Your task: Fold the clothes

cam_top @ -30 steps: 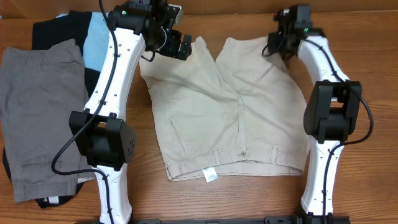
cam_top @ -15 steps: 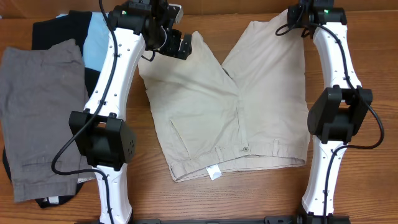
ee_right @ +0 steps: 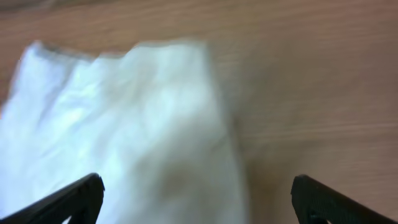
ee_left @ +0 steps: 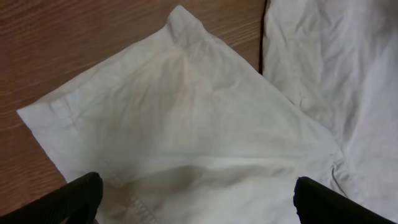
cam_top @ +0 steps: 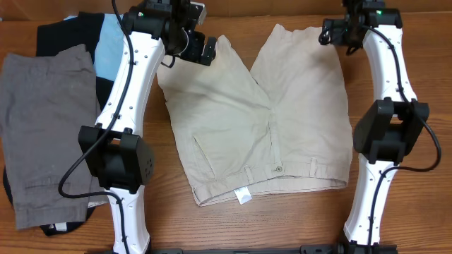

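Right hand [ee_right: 196, 196] now open, off shorts [cam_top: 282, 120]

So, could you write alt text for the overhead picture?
Cream shorts lie spread on a wooden table; a white robot's left gripper and right gripper hang open over the leg ends. Grey shorts and a black-and-blue garment lie at picture left.

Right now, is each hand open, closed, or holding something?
Left hand: open, empty, over one leg of the beige shorts.
Right hand: open, empty, over the other leg's hem.
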`<state>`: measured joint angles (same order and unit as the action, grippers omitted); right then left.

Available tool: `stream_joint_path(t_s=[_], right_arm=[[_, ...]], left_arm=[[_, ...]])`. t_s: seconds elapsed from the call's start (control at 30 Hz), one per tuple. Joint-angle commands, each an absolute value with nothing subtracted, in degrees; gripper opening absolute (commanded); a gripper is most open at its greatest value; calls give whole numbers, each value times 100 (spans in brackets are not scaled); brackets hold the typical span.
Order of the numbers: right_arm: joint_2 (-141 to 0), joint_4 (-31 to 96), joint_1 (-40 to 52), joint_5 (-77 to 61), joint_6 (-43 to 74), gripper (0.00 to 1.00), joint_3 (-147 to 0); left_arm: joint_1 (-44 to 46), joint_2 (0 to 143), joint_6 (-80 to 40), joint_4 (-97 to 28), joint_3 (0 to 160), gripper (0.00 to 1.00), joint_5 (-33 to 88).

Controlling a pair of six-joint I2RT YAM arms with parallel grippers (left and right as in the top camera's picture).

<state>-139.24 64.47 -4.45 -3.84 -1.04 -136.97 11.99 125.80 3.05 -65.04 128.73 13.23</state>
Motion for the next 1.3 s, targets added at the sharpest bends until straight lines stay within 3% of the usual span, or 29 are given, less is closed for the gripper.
stream_joint_path(t_s=[0.0, 0.4, 0.63, 0.77, 0.97, 1.27], right_arm=[[-12947, 7043, -425, -1656, 244, 100, -13858], [-11452, 9653, -298, -1629, 351, 100, -13856], [-10630, 9706, 502, -947, 1125, 100, -13155], [-10134, 9701, 1004, 30, 2239, 100, -11721], [-9876, 8908, 1081, -148, 2580, 100, -9432], [-9876, 6359, 969, -1146, 2757, 96, -6665]], left_arm=[[1162, 12575, 390, -6525, 13150, 100, 1184], [1116, 12431, 436, -7905, 14886, 100, 1157], [1122, 12394, 731, -8569, 15061, 100, 1155], [1114, 12394, 902, -8718, 15061, 100, 947], [1116, 12411, 902, -8646, 15058, 100, 856], [1144, 12556, 899, -8396, 15004, 100, 860]])
